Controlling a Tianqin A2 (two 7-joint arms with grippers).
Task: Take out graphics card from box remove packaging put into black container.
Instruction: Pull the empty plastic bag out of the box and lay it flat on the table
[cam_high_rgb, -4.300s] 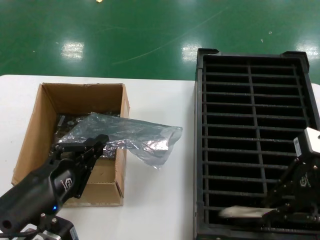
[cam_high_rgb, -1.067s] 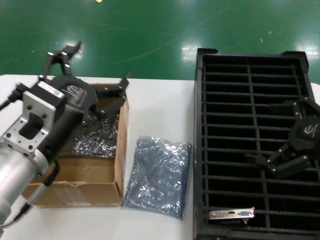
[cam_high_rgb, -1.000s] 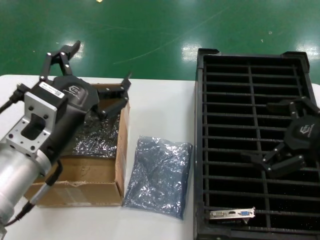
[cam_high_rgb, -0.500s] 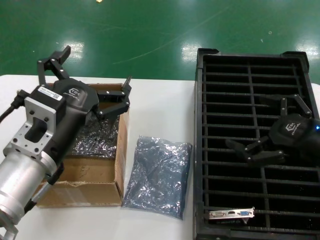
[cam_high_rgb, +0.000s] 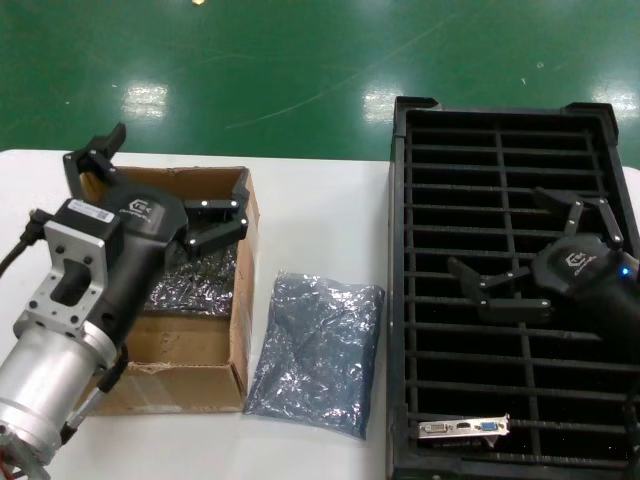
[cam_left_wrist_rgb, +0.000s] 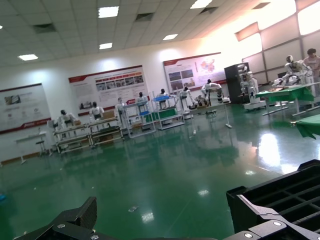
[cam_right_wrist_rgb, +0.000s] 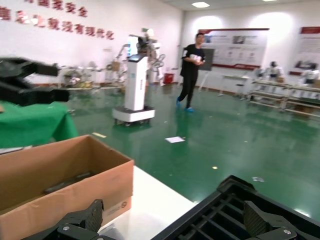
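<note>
Green glossy floor lay beyond the white worktop (cam_high_rgb: 310, 210) in the head view. The box (cam_high_rgb: 150, 370) sat on its left side, with dark shiny bags showing inside. My left gripper (cam_high_rgb: 160, 190) hung over its far end with fingers spread wide, gripping nothing, placed, I judged, to go down for a bagged card. The packaging (cam_high_rgb: 315, 350) lay flat and limp on the worktop just beside the box, set clear of both box and crate. The graphics card (cam_high_rgb: 463, 429) stood in the nearest slot of the black container (cam_high_rgb: 400, 300), its silver bracket up. My right gripper (cam_high_rgb: 530, 260) hovered above the middle slots, fingers apart and empty.

From the left wrist, my two dark fingertips (cam_left_wrist_rgb: 75, 220) stood wide apart against the hall, with a corner of the black container (cam_left_wrist_rgb: 280, 195) beyond.

From the right wrist, my fingertips (cam_right_wrist_rgb: 80, 220) were likewise parted; the box (cam_right_wrist_rgb: 60, 180) sat across the worktop (cam_right_wrist_rgb: 150, 200), and the black container's (cam_right_wrist_rgb: 220, 205) rim lay beneath me.
</note>
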